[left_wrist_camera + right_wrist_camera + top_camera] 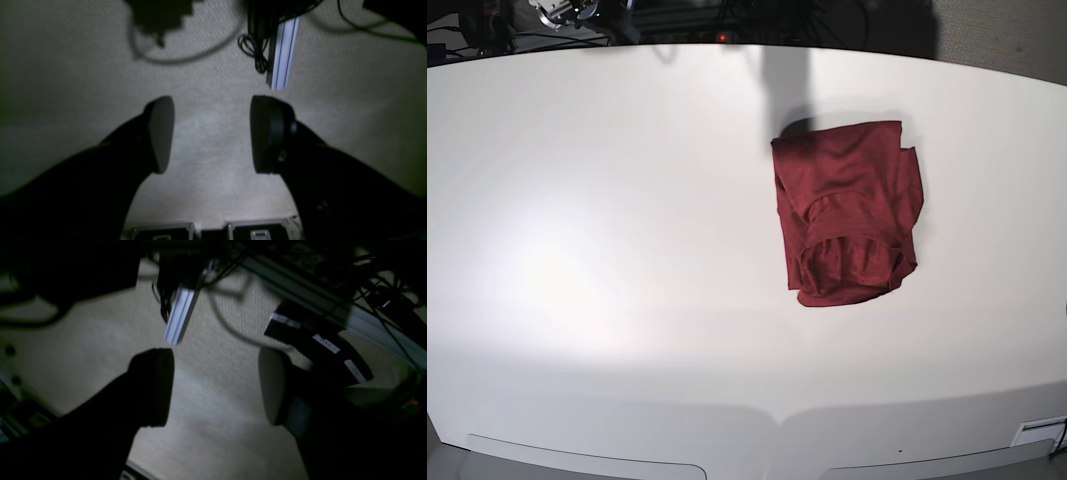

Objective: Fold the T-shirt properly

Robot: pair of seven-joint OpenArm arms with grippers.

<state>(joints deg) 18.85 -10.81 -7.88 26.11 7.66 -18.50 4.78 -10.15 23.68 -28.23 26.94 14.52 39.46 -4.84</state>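
T-shirt (847,210), a dark red, thin, wrinkly knit garment, lies as a compact, roughly rectangular bundle on the wide white table (607,250), right of centre in the base view and toward the far edge. Its layers are stacked, with a rounded fold of cloth bulging at the near end and a flatter panel at the far end. From this shape I judge the folding to be finished or nearly so, the bundle left where the last fold put it. Neither arm shows in the base view, which suggests both are drawn back clear of the table.

The wrist views agree. The left gripper (211,133) has its two dark padded fingers (161,133) spread wide, nothing between them, and it looks down on beige carpet (66,83), a pale aluminium rail (282,53) and black cables (253,50). The right gripper (217,386) is likewise spread apart and empty, hanging over the same carpet beside the rail and some black boxes with white labels (317,340). Neither touches the shirt.
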